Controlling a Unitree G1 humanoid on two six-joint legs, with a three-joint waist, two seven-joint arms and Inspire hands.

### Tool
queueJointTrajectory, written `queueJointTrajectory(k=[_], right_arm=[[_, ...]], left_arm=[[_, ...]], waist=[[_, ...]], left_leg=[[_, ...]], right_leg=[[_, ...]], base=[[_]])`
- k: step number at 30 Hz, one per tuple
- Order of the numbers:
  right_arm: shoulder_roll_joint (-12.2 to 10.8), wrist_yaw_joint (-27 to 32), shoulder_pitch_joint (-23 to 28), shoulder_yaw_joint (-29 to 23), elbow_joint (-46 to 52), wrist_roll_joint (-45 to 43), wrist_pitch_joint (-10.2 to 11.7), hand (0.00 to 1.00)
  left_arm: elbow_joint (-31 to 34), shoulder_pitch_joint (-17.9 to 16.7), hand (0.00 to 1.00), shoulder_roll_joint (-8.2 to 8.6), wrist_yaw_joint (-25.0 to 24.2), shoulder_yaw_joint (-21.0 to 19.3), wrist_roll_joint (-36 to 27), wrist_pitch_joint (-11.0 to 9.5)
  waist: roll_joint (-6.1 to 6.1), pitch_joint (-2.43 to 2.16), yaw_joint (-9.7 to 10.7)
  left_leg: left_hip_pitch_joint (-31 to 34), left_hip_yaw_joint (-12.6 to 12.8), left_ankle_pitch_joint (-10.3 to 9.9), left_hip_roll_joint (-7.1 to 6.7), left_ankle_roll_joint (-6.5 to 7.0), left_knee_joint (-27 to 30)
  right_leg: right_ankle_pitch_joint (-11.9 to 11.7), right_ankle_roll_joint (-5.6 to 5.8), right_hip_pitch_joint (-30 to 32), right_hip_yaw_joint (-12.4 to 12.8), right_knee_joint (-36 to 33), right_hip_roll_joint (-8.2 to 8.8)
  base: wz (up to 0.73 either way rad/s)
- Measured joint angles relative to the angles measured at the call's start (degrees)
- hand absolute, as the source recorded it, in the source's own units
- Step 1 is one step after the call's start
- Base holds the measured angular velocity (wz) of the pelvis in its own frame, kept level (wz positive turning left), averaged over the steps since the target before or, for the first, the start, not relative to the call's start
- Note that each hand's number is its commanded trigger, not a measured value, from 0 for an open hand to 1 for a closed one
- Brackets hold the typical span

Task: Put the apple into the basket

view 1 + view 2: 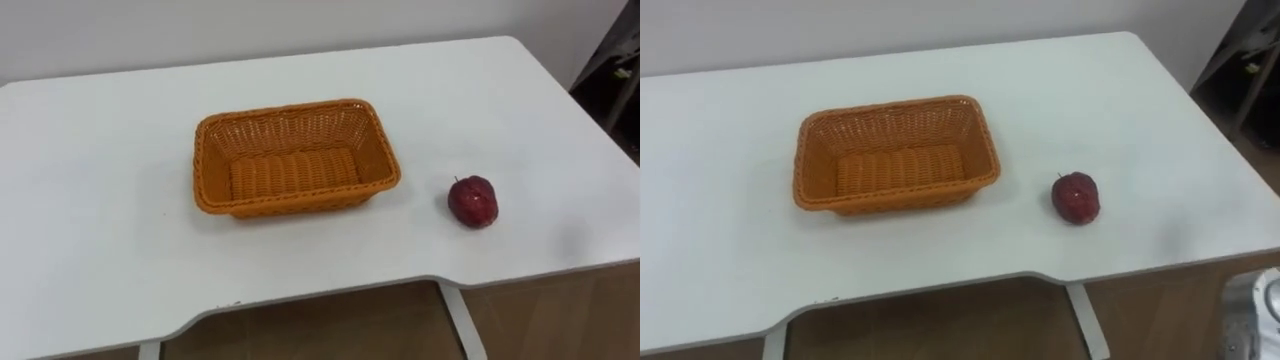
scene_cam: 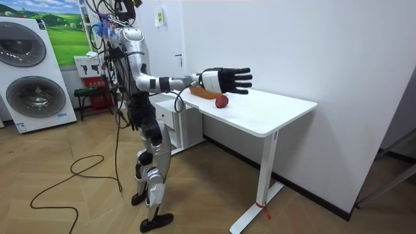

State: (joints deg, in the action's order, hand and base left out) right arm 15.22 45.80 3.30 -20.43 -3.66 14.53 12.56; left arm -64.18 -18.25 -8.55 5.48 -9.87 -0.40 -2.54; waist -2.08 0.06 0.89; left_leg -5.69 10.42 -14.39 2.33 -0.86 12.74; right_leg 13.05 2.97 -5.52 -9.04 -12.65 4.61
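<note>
I see the apple [image 1: 473, 201] lying on the white surface [image 1: 100, 230], on the robot's right side and not far from the front edge. It is dark red and its short stem points up. It is alone there, and nothing touches it.

The orange woven basket [image 1: 293, 157] stands near the middle of the surface, to the left of the apple and clearly apart from it. The basket is upright and I see nothing inside it, only the woven bottom.

In the room view the robot stands upright on the wooden floor at the edge of the surface, facing it. Its right arm is stretched forward at about chest height. The right hand [image 2: 224, 79] is in the air above the surface, and in that view it is over the place where the apple and the basket are. Its fingers are straight and spread apart, and they hold nothing and touch nothing.

Behind the robot, at the room view's left, stand two washing machines [image 2: 29, 91].
</note>
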Motion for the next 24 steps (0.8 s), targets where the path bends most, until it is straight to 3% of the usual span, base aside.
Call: queueJointTrajectory(k=[7, 12, 15, 24], right_arm=[[0.1, -8.5, 0.0, 7.6, -0.2, -1.6, -0.1, 0.00], [0.9, -14.9, 0.0, 12.6, -2.5, -2.3, -0.1, 0.00], [0.9, -17.7, 0.2, 14.0, -6.8, -2.9, -1.1, 0.00], [0.9, -24.0, 0.2, 15.5, -10.2, -6.1, -2.7, 0.00]], left_arm=[[0.1, 0.9, 0.00, -0.26, -2.3, 3.4, 0.0, 0.0], [0.7, 1.3, 0.00, -0.90, -2.3, 4.0, 0.1, -0.2], [0.7, 1.4, 0.00, -1.32, -2.2, 4.3, 0.1, -0.3], [0.7, 0.8, 0.00, -1.64, -2.3, 4.4, 4.0, 0.2]], waist=[[-0.20, 0.46, -1.3], [-0.57, 0.25, -2.0], [-1.09, 0.25, -2.7], [-0.89, 0.22, -3.1]], left_leg=[[0.1, -0.3, 0.0, 0.01, -0.02, 0.0], [1.0, -1.1, 0.0, -0.01, -0.03, -0.1], [0.9, -1.8, 0.0, -0.03, -0.04, -0.3], [-0.5, -2.8, 0.2, -0.13, -0.21, -2.1]], right_leg=[[0.0, 0.00, -0.1, -0.4, 0.3, 0.00], [-0.3, -0.01, 0.3, -0.6, 1.0, -0.10], [-0.6, 0.09, -0.2, -1.4, 1.4, -0.13], [-0.7, 0.19, -1.8, -2.1, 3.0, -0.40]], base=[[0.02], [0.02], [0.11], [0.04]])
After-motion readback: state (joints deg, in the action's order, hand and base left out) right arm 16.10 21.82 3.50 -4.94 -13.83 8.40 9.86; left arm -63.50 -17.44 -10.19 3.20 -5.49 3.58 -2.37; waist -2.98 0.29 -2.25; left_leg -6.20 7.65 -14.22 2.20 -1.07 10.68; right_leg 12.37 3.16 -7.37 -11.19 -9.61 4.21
